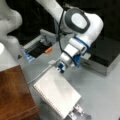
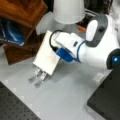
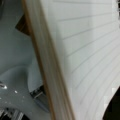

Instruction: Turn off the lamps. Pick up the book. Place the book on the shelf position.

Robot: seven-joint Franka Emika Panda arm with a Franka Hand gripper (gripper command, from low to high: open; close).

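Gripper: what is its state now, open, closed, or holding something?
Gripper: at the top edge of the book; open or shut cannot be told.

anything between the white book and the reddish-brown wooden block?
In a front view, grey table with a thin white cable on it separates the flat white book from the reddish-brown wooden block.

The setting was a robotics laboratory, not a home or office. A white, blue-trimmed robot arm (image 1: 80, 32) stood over a plain grey worktop (image 1: 100, 87), and in a front view a black perforated board (image 2: 12, 107) with a regular grid of mounting holes lay at the bottom left. The objects were arranged as test props: a reddish-brown wooden block (image 1: 15, 95), a slotted metal stand (image 2: 37, 76), a black-topped box with silver sides (image 1: 105, 57) and a white lamp shade (image 2: 68, 11). The background was dark and unfurnished.
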